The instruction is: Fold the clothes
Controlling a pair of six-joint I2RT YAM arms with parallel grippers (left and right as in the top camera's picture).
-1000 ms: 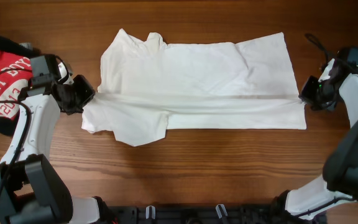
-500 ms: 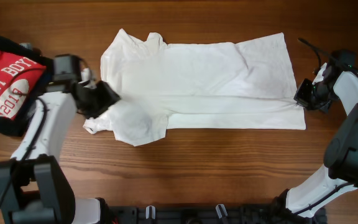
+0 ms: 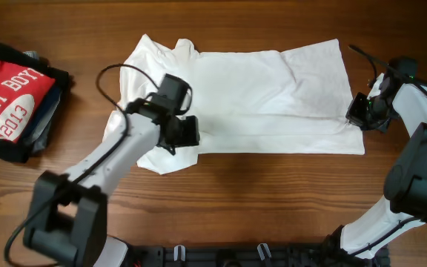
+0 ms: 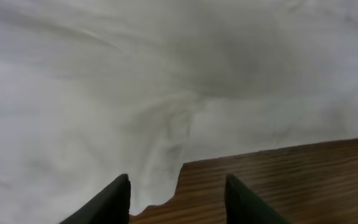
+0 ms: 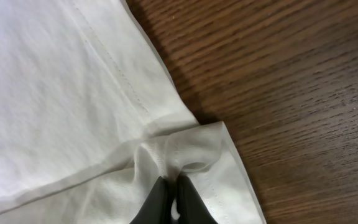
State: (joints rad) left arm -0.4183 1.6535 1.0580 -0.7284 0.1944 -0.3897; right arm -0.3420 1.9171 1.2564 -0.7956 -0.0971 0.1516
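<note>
Left gripper (image 4: 176, 182): open, both fingers spread with nothing between them. It hangs over the lower left part of the shirt, where the cloth edge meets bare wood. The fingertips do not touch the cloth.
Right gripper (image 5: 168, 198): closed tight on a small bunch of the shirt's hem at the right edge. The dark fingers (image 5: 157, 200) are pressed together, with cloth puckered just above them.
Shirt (image 3: 258, 85): white, spread flat across the middle of the table, its long side running left to right. The collar end lies to the left and the hem end to the right.
Fold: the near strip of the shirt is doubled over, so a straight crease runs along its length from the left arm toward the right gripper. The lower left corner is rumpled and sticks out toward the near edge of the table.
Pile (image 3: 10, 96): a red top with white lettering lies on darker garments at the far left, well apart from the shirt.
Table (image 3: 273, 196): dark wood, grain running left to right.
</note>
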